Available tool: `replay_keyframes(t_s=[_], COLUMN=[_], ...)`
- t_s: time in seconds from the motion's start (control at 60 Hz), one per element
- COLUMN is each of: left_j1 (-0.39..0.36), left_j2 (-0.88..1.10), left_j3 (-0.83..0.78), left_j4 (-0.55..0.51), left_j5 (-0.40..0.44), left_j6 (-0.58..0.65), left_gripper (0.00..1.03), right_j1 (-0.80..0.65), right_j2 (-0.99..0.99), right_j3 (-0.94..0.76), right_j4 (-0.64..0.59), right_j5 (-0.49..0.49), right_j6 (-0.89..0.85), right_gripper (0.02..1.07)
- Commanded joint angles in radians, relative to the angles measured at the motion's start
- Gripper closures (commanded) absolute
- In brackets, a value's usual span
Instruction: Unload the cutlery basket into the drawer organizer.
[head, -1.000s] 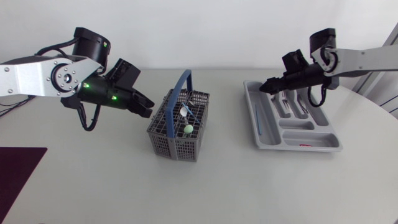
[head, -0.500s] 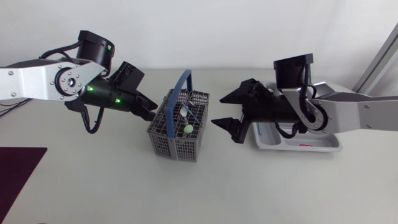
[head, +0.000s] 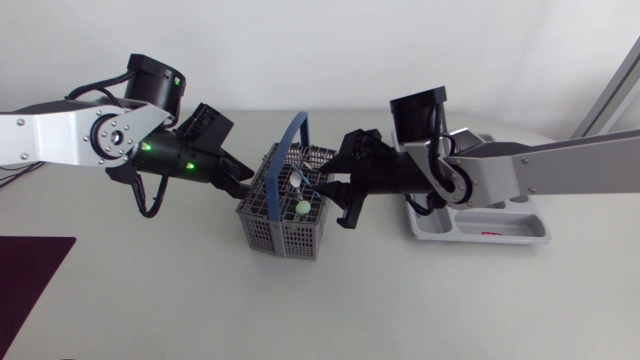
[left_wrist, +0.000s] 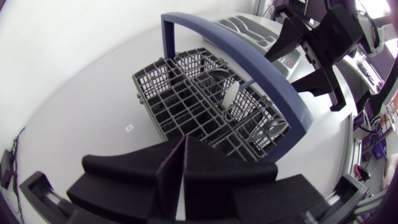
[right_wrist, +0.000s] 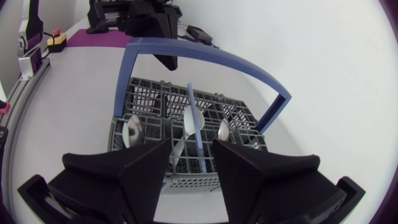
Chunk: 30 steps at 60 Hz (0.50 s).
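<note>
The right claw (head: 339, 193) is hovering open and empty beside the cutlery basket (head: 280, 232), while the left claw (head: 240, 183), closed on nothing, is sitting at its opposite side.

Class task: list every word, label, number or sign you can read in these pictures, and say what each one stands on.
No text can be read.
The red print on the front rim of the drawer organizer: too small to read.
The cutlery basket: no lettering shows.
</note>
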Motion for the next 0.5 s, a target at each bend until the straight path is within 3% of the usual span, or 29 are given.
replay_keyframes(t_s=[0.0,0.4,0.483], left_j1=[0.003,0.002,0.002], left_j2=[0.022,0.059,0.065], left_j3=[-0.018,-0.008,-0.008], left_j4=[0.016,0.034,0.040], left_j5=[0.006,0.006,0.006], left_j6=[0.024,0.026,0.024], left_gripper=[0.85,0.85,0.85], right_j1=[0.020,0.024,0.026], right_j2=[0.039,0.124,0.131], right_j3=[0.027,0.099,0.105], right_j4=[0.025,0.035,0.035], right_j5=[0.017,0.027,0.028], right_j6=[-0.033,-0.030,-0.031], right_gripper=[0.63,0.66,0.71])
